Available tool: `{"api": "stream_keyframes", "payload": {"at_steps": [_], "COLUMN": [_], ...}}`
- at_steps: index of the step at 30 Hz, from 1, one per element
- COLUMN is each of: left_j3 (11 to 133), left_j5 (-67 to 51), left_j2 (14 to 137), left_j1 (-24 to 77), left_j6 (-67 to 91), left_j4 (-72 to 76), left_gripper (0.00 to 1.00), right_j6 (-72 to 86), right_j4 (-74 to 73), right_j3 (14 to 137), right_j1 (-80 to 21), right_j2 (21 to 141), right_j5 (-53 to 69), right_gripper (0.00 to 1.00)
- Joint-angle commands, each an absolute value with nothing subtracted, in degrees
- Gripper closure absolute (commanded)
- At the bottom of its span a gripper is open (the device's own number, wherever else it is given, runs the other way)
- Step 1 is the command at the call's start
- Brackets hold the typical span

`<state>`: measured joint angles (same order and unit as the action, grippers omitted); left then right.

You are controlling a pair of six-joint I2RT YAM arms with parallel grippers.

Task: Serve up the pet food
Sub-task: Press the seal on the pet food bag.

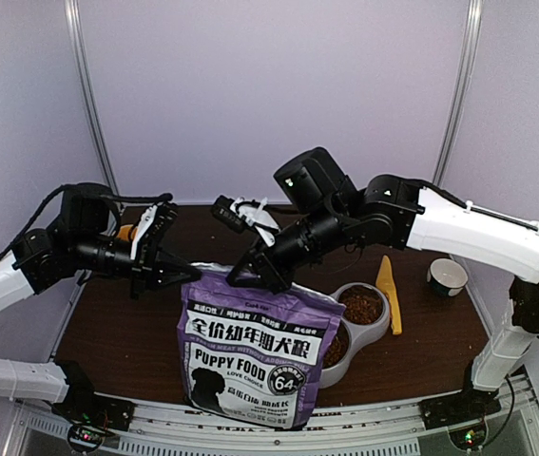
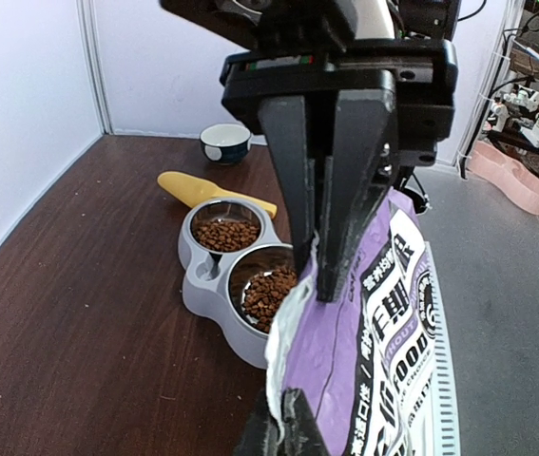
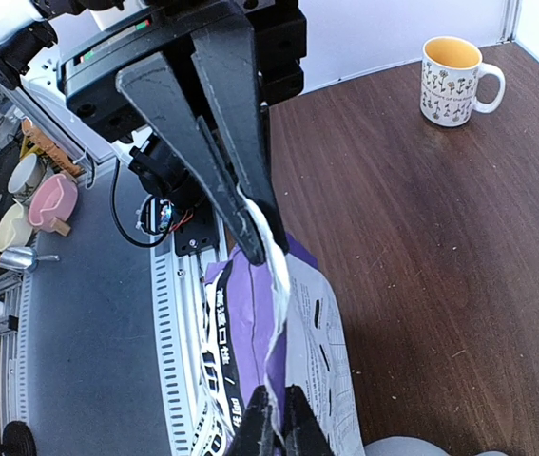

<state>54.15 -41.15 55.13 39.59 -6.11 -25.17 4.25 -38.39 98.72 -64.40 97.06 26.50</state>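
The purple-and-white puppy food bag (image 1: pixel 255 351) stands upright at the table's front centre. My left gripper (image 1: pixel 188 275) is shut on the left end of its top edge, and my right gripper (image 1: pixel 247 277) is shut on the same edge further right. In the left wrist view my left gripper (image 2: pixel 283 404) pinches the white seam of the bag (image 2: pixel 383 351). In the right wrist view my right gripper (image 3: pixel 277 394) pinches the seam of the bag (image 3: pixel 250 323) too. Pet food (image 1: pixel 362 306) lies in both cups of the grey double bowl (image 1: pixel 383 332); the pet food (image 2: pixel 269 290) also shows in the left wrist view.
A yellow scoop (image 1: pixel 389 293) lies right of the bowl. A white cup (image 1: pixel 448 276) stands at the far right, and a yellow-lined mug (image 3: pixel 452 81) at the back left near my left arm. The bag hides part of the nearer bowl cup.
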Motion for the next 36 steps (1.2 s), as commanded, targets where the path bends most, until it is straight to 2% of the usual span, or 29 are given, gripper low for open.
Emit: {"api": "stream_keyframes", "payload": {"at_steps": [1,4,14,29,31,35,36], "left_j3": [55.6,55.2,54.8,54.8,54.8,54.8,54.8], "left_j5": [-41.4,-42.6,-45.3,-46.0,-45.9,-45.6,-45.5], "left_j2": [54.6,54.7,55.3,55.6,55.6,55.5,55.5], "left_j1": [39.8,39.8,39.8,39.8,39.8,39.8,39.8], "left_j6": [-6.9,-6.4,-5.3,-5.2,-5.1,-5.2,-5.1], "left_j4": [-24.6,-23.5,-21.8,-21.7,-21.7,-21.7,-21.7], "left_gripper": [1.0,1.0,1.0,1.0,1.0,1.0,1.0], "right_j6": [4.1,4.6,5.2,3.9,3.7,3.0,2.7], "right_j4": [-39.8,-39.1,-37.8,-39.7,-40.1,-41.3,-41.7], "right_j3": [97.9,98.0,101.2,109.2,109.6,110.1,110.0], "right_j1": [-64.3,-64.4,-64.5,-65.5,-65.6,-65.6,-65.6], "right_j2": [95.2,95.7,99.6,105.1,105.6,105.7,105.5], "right_j5": [25.4,25.5,26.2,25.8,25.8,25.2,24.9], "right_gripper": [1.0,1.0,0.85,0.81,0.84,1.0,1.0]}}
